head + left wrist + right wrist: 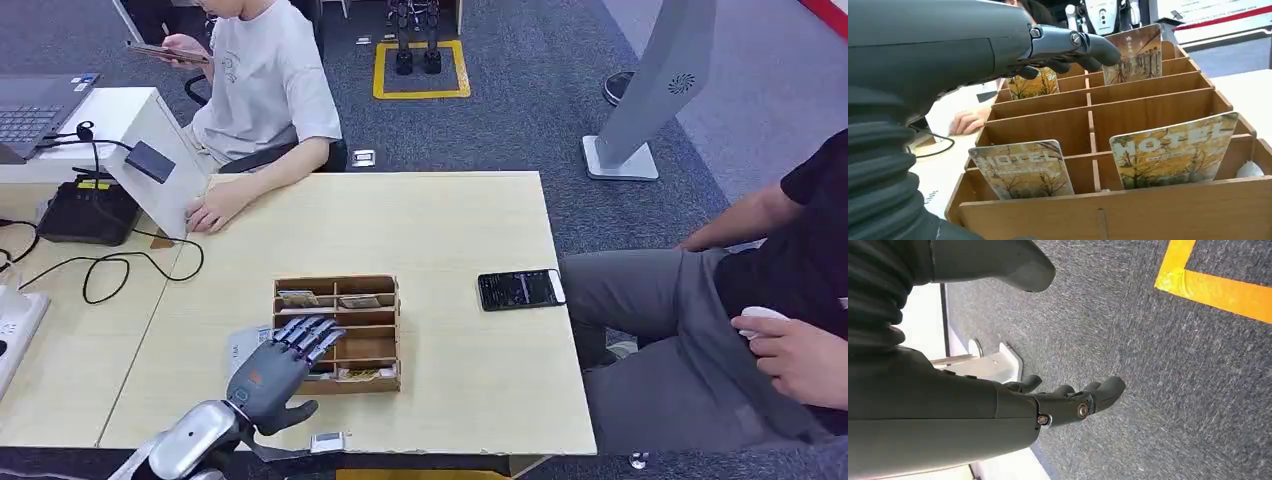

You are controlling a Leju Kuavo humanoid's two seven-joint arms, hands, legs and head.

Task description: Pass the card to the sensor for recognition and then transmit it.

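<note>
A wooden card box (pixel 338 333) with several slots stands near the table's front edge. Hotel cards with a yellow tree picture stand in it: one (pixel 1023 169) and another (pixel 1173 150) in the near row, two more (pixel 1139 54) in the far rows. My left hand (pixel 278 372) hovers over the box's left side with fingers spread and nothing held; its fingers (pixel 1073 45) reach above the far slots. The black sensor (pixel 150 160) sits on a slanted white stand at the far left. My right hand (pixel 1068 402) hangs over grey carpet, loosely open.
A person sits behind the table with a hand (pixel 212 212) resting beside the sensor stand. Another person (pixel 770 300) sits at the right. A black phone (pixel 520 289) lies right of the box. Cables (pixel 120 265) and a black device (pixel 85 212) lie at the left.
</note>
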